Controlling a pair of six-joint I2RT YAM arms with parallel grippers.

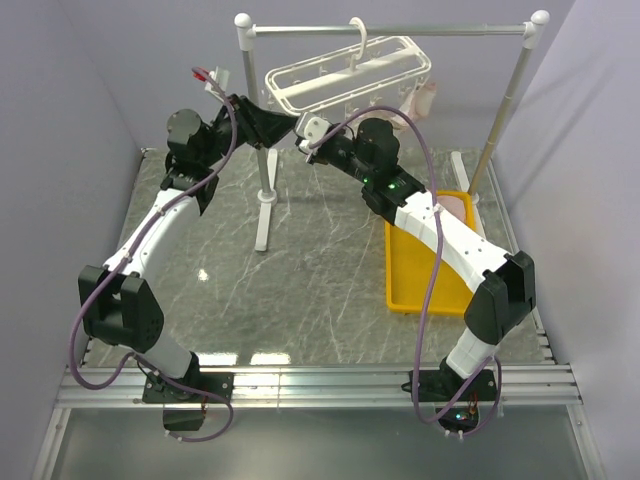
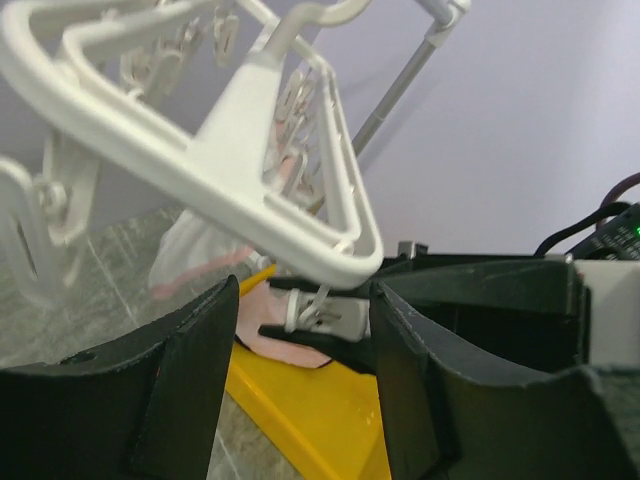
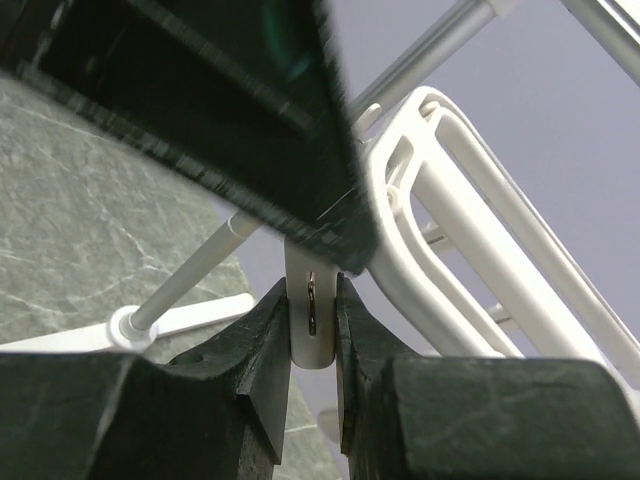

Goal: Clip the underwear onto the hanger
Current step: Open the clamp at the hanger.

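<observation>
White plastic barred hanger [image 1: 350, 75], likely light and swing-prone, hangs from the grey rail [image 1: 400, 30]. Right claw [image 3: 313, 310] pinches a small white clip [image 3: 300, 345]; left claw [image 2: 305, 300] stands spread alongside. Limp pale pink fabric underwear [image 1: 455, 207] lies in the yellow tray [image 1: 410, 285]: best gripped at the hem.

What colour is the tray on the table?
Yellow; the tray shows best in the top external view.

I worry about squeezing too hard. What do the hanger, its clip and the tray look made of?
Hanger: white moulded plastic, smooth, slightly glossy. Clip between the right fingers: same white plastic, with what looks like a metal spring. Tray: probably yellow plastic, smooth and uniform.
</observation>
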